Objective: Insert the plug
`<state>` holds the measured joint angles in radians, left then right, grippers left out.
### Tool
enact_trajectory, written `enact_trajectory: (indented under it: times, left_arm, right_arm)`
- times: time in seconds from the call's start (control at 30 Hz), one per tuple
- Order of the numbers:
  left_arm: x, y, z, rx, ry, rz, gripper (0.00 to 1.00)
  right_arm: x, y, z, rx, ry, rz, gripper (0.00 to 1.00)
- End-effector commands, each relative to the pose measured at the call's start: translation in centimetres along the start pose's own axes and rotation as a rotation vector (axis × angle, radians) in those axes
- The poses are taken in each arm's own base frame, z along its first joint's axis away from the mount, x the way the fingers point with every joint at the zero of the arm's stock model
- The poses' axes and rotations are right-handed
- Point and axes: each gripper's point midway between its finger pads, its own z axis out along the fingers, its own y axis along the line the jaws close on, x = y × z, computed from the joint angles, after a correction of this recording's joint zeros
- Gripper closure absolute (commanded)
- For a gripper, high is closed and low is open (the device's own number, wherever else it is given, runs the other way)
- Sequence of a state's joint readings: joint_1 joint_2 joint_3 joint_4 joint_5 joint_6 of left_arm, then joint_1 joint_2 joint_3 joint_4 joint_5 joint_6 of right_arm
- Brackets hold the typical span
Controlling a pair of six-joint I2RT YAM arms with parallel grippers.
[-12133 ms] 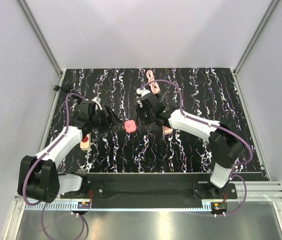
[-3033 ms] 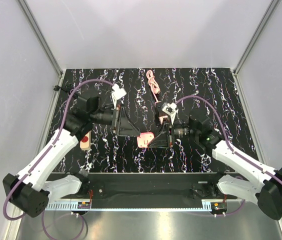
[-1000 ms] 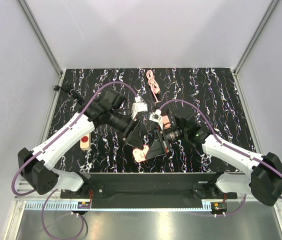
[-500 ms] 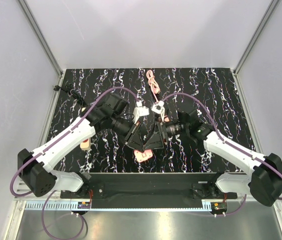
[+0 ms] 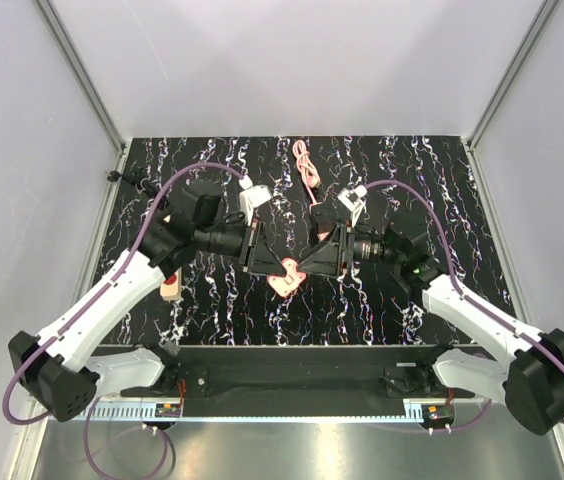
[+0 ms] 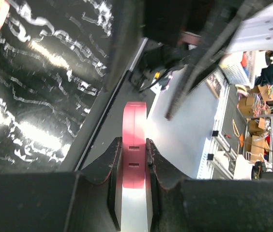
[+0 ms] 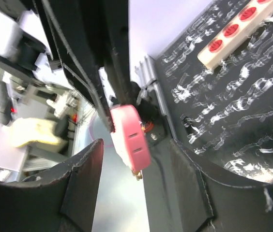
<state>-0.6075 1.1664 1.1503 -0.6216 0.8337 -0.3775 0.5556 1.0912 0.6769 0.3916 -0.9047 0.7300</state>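
Overhead view: the left pincer (image 5: 265,262) and right pincer (image 5: 314,260) meet over the middle of the tabletop (image 5: 412,180), with the plug (image 5: 284,276) between them. The grip cannot be judged from this view.

Left wrist view: the left pincer is clamped on the plug's two flat sides.

Right wrist view: the right pincer's fingers (image 7: 85,164) stand apart, either side of the plug and not touching it. The beige strip (image 7: 233,31) lies on the tabletop beyond.

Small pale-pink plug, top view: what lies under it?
Only black white-veined tabletop shows around the small pale-pink plug, pinched by the left gripper; the spot directly beneath is covered. The beige red-socket strip lies apart.
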Motion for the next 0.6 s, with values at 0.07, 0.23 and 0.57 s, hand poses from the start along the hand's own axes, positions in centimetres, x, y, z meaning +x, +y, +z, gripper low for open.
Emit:
enact_trajectory:
  times: [0.07,0.23,0.57]
  left_arm:
    - [-1.8,-2.6,-0.8,0.093,-0.1,0.052,1.0]
    - [-2.3,-3.2,-1.1,0.109,-0.123,0.071,1.0]
    - [-2.8,-3.1,-1.4,0.113,-0.145,0.069,1.0]
  right_arm:
    - [-2.2,2.3,0.4,-0.127,-0.068,0.011,0.37]
    - [-2.0,2.5,0.5,-0.173,-0.067,0.015,0.53]
    - [-0.7,2.8,0.0,-0.221,-0.046,0.028,0.46]
